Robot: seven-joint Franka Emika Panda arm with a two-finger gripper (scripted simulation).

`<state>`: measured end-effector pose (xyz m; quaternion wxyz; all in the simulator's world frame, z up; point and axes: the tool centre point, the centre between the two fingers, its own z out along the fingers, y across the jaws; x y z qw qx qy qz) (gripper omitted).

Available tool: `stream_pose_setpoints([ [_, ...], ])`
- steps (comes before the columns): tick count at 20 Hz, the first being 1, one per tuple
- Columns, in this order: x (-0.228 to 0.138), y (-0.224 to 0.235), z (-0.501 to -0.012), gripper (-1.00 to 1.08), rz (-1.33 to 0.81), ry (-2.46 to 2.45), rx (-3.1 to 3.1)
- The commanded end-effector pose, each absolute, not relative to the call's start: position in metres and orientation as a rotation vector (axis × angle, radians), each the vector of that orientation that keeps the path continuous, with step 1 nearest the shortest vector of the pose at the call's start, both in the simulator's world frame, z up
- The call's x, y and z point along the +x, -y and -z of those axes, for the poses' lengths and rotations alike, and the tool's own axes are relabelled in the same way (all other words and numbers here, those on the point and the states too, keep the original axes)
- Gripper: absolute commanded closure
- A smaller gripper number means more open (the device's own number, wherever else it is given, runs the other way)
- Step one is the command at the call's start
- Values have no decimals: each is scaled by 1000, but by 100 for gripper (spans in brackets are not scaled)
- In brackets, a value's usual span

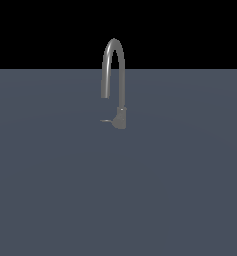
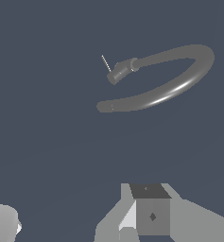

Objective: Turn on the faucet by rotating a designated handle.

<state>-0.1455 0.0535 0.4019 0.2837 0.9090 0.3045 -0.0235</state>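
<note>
In the wrist view only a part of the pale grey robot gripper (image 2: pixel 149 215) is seen: a dark grey block with a small diamond mark, flanked by lighter grey sloping faces, with a rounded pale grey part of the arm (image 2: pixel 4 223) at the corner of the picture. The fingertips are not shown, so how far the jaws stand apart cannot be told, and nothing is seen to be held between them. The gripper is well apart from the tap, with bare surface between the two. In the exterior view neither the gripper nor the arm is shown.

The small shiny grey metal faucet (image 1: pixel 119 119) with its tall thin inverted-U gooseneck spout (image 1: pixel 113 50) is set upright on the flat dark slate-blue table surface (image 1: pixel 115 200), nearer the far edge than the near edge and about midway between the side edges. The spout rises from the short cylindrical base, arches over and comes down toward the exterior view's left, its open end hanging above the table and clear of it. The thin short grey lever handle (image 1: pixel 106 120) is seen sticking out sideways from the base toward the exterior view's left, lying roughly level and low, just under the spout's open end but not touching it. In the wrist view the handle (image 2: pixel 105 62) appears as a fine pale line at the base (image 2: pixel 118 72).
</note>
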Motion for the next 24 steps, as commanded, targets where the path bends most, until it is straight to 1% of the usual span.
stream_pose_setpoints([
  [1, -136, -58, -390, 108, 70, -880, 2351],
  [11, -107, -73, -346, 108, 95, -1073, 2063],
  [24, -79, -84, -295, 108, 116, -1243, 1739],
])
